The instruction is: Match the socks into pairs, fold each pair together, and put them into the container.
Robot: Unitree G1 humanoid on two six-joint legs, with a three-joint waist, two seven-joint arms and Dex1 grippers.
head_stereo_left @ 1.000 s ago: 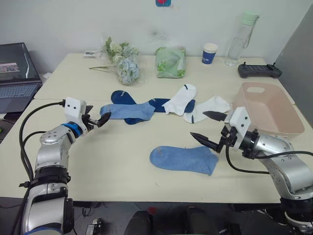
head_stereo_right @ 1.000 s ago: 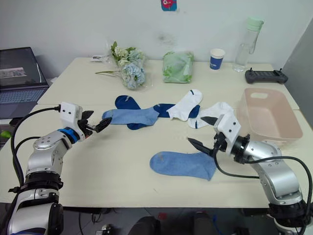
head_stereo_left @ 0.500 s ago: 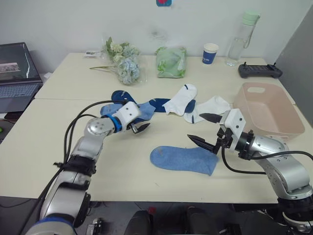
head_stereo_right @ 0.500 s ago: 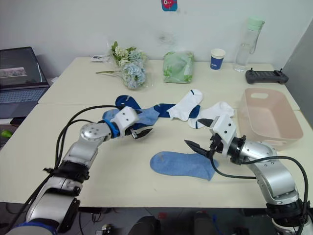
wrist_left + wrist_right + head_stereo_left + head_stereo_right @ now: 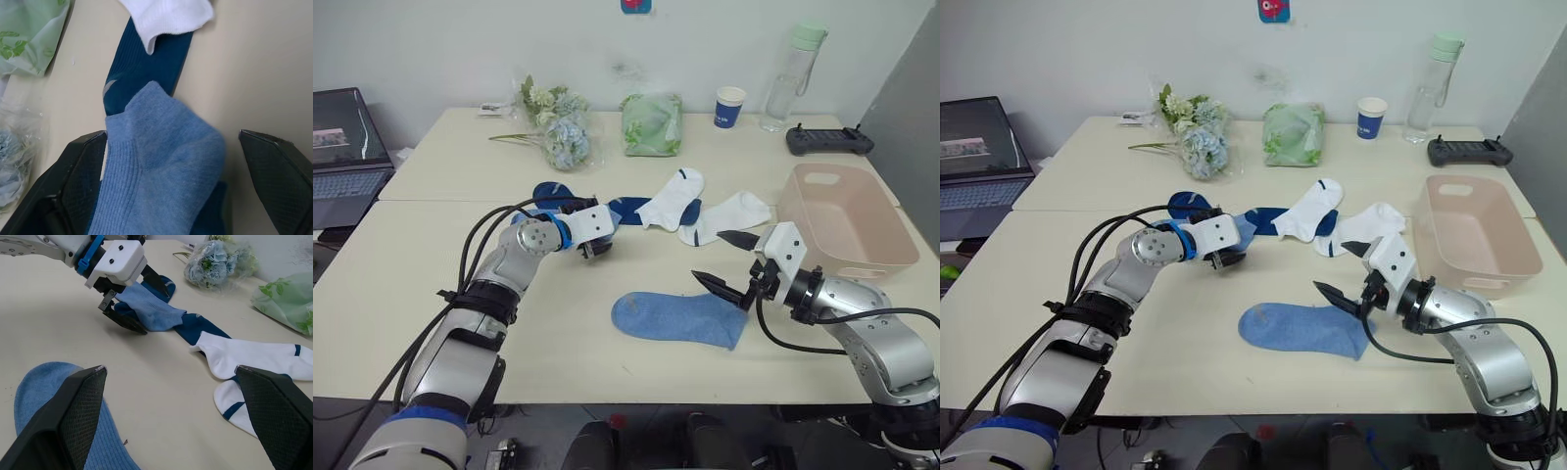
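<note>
While my left tool straddles the light blue sock with fingers spread, my right tool hovers released above the other blue sock.

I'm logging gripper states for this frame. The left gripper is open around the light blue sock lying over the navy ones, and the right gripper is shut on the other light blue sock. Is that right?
Not quite. The right gripper is open, its fingers spread above the near light blue sock, gripping nothing; the left eye view shows this. The left gripper is indeed open around the far light blue sock.
</note>
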